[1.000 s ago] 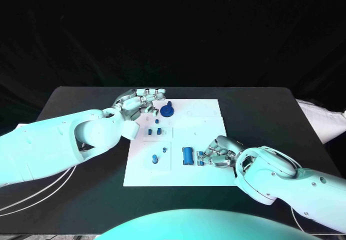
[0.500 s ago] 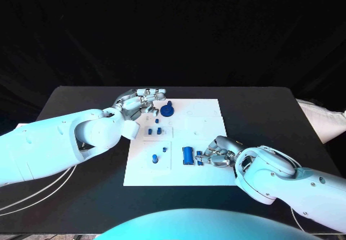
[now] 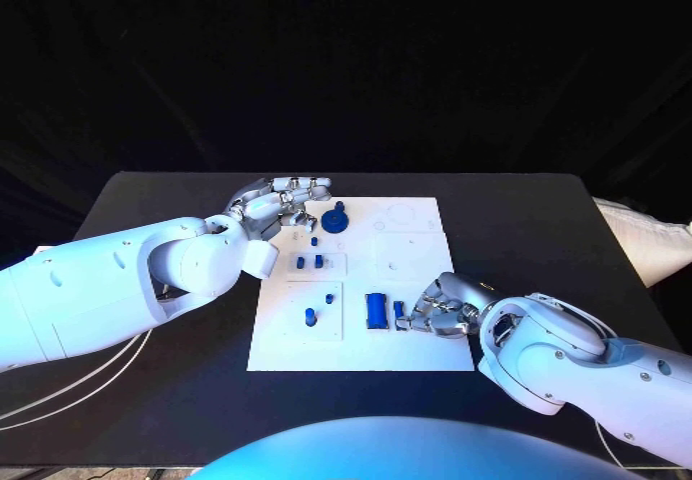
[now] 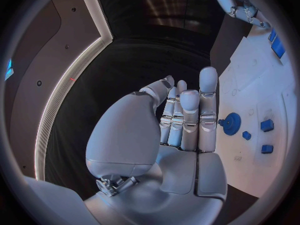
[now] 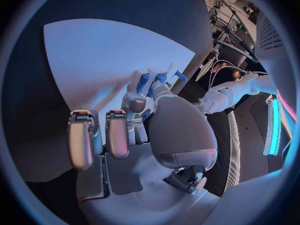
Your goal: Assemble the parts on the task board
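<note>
Cool bluish light falls from above; the task board (image 3: 411,235) glares bright against a dark backdrop; wrist views bend at the rim.

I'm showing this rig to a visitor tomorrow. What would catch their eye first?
The white task board in the middle of the black table, dotted with small blue parts. Then the two silver hands: the left hand at the board's far left corner beside a blue gear, the right hand at the long blue part.
</note>
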